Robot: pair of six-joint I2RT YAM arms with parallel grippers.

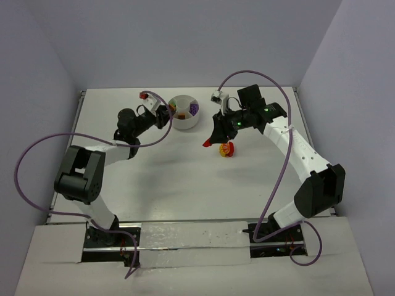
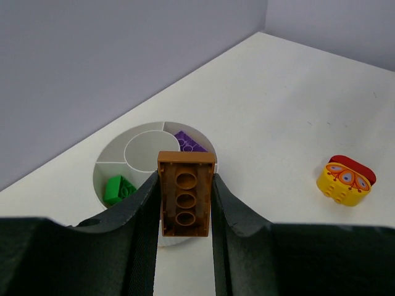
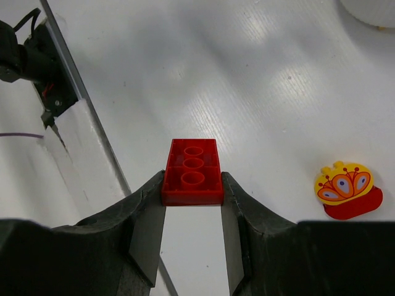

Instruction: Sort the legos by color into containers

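My left gripper [image 2: 183, 203] is shut on an orange-brown lego [image 2: 184, 194], held underside up just over the near rim of the white bowl [image 2: 99, 169]. One wedge of the bowl holds a green lego [image 2: 118, 189] and another holds a purple lego [image 2: 189, 143]; the centre well is bare. My right gripper [image 3: 192, 191] is shut on a red lego [image 3: 192, 171], lifted above the table. A yellow-and-red lego [image 3: 347, 190] lies on the table to its right. From above, the bowl [image 1: 184, 120] sits between the left gripper [image 1: 165, 115] and the right gripper [image 1: 208, 140].
The yellow-and-red lego [image 1: 228, 148] lies well below the right gripper's tip. Purple cables [image 1: 37, 148] loop off both arms. The table's raised left edge [image 3: 62, 92] shows in the right wrist view. Walls close in the table on three sides.
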